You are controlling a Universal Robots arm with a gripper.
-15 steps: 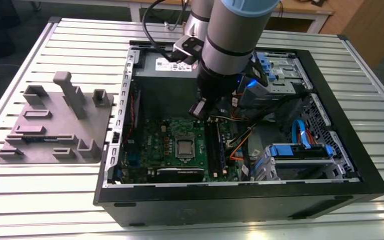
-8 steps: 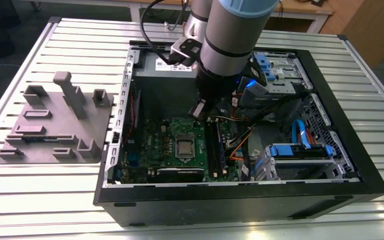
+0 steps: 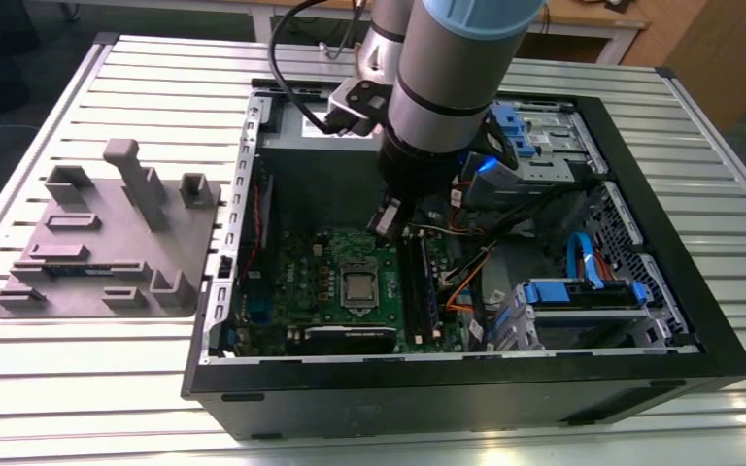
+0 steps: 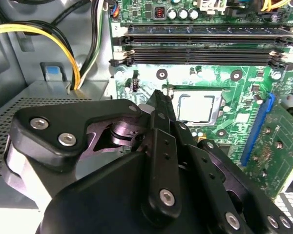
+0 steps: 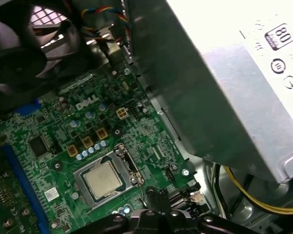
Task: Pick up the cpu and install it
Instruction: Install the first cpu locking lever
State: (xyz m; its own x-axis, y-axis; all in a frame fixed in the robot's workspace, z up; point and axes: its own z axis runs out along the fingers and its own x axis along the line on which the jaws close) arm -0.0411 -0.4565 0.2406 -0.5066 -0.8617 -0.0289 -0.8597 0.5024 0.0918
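Observation:
The cpu (image 3: 360, 284) lies flat in its socket on the green motherboard (image 3: 298, 282) inside the open computer case (image 3: 477, 383). Its shiny square top also shows in the second wrist view (image 4: 198, 107) and in the first wrist view (image 5: 102, 179). My gripper (image 3: 390, 219) hangs over the board, just behind the socket in the exterior view. Its black fingertips (image 4: 158, 97) are pressed together with nothing between them, a short way from the cpu's edge. The same tips (image 5: 156, 194) stand beside the socket frame, apart from the chip.
The grey power-supply box (image 5: 244, 97) sits close beside the arm. Black memory slots (image 4: 200, 44) run along one side of the socket, near yellow cables (image 4: 53, 36). A fan (image 5: 19, 53) is nearby. Grey drive cages (image 3: 581, 291) with blue clips stand in the case's right part in the exterior view. A grey parts fixture (image 3: 101, 243) lies outside the case.

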